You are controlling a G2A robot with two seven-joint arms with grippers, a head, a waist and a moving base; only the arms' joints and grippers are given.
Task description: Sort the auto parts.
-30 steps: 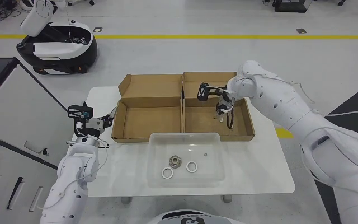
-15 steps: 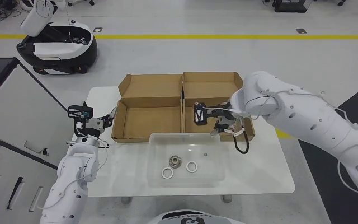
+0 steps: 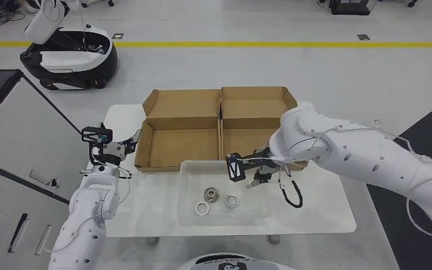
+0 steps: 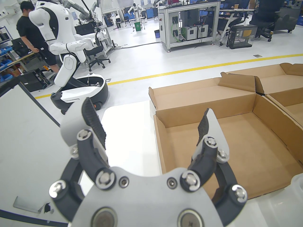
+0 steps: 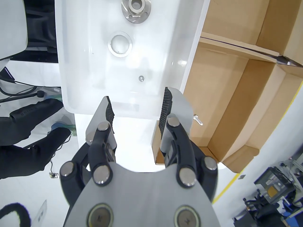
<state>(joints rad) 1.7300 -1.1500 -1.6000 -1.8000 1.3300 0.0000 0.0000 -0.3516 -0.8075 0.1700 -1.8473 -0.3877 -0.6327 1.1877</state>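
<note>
Top view: clear bin (image 3: 202, 164), holds metal flange (image 3: 212, 195) and two white rings (image 3: 201, 208). Behind it, left cardboard box (image 3: 177, 147) and right cardboard box (image 3: 246, 138) side by side, walls touching.

Left wrist view: left gripper (image 4: 147, 105) spread wide, grips nothing, hangs just beside left cardboard box.

Right wrist view: right gripper (image 5: 136, 93) partly open, grips nothing, hovers over one end of clear bin. Small round part (image 5: 141, 78) on bin floor near fingertips. Small bolt (image 5: 198, 120) lies in right cardboard box.

Metal flange (image 5: 136, 6); two pale rings (image 5: 120, 44) beside it, in clear bin (image 3: 255, 204).
</note>
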